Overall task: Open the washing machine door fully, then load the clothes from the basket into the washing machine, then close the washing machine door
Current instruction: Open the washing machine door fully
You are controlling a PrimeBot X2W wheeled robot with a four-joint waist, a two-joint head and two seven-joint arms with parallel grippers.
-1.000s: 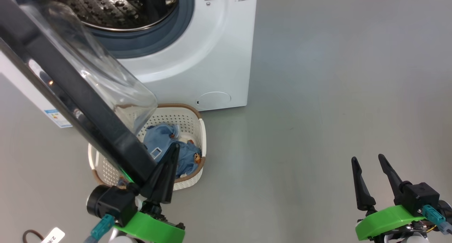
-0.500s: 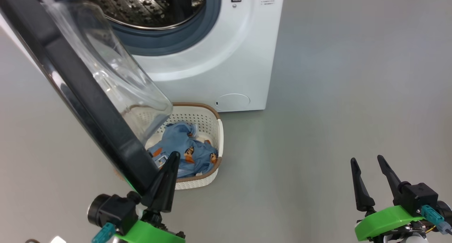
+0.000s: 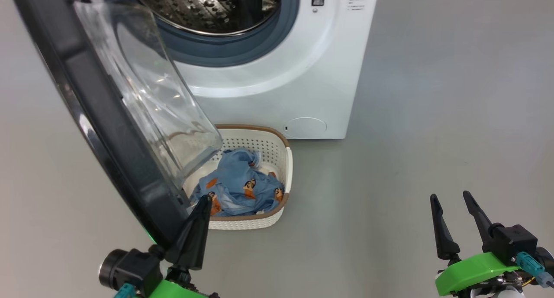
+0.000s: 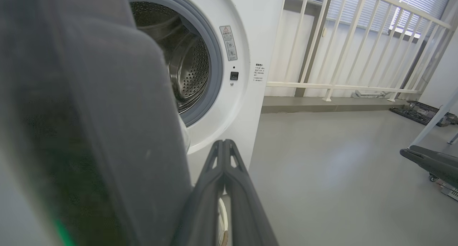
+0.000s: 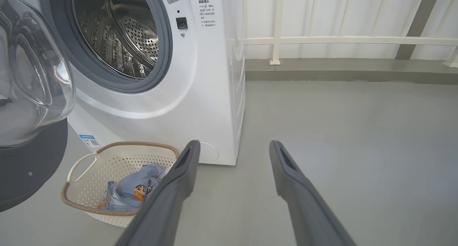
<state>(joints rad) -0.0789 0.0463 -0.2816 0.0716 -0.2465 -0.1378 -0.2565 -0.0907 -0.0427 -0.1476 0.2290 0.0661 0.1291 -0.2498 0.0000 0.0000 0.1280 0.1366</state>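
Against the left side of the left gripper stands the washing machine door. Its black rim runs from beside the fingertips up and away to the left, toward the hinge. The left fingers are pressed together with nothing between them. Their outer face appears to touch the door's free edge, though the contact itself is not clearly resolved. The right gripper is spread wide and empty, hovering over bare floor.

Door: swung out, roughly square to the front of the washing machine, with the drum exposed. Judged not yet fully open. The glass bowl overhangs the left part of the basket.

Key relation: the door lies left of the left fingers, so the rest of the swing goes leftward, away from the right arm. The left arm is the one placed to push it.

Clothes: bundled in the basket, just ahead of the left fingertips and to their right. They are well apart from the right gripper, ahead and to its left. The left arm is judged nearer for the pick as well, once the door is clear.
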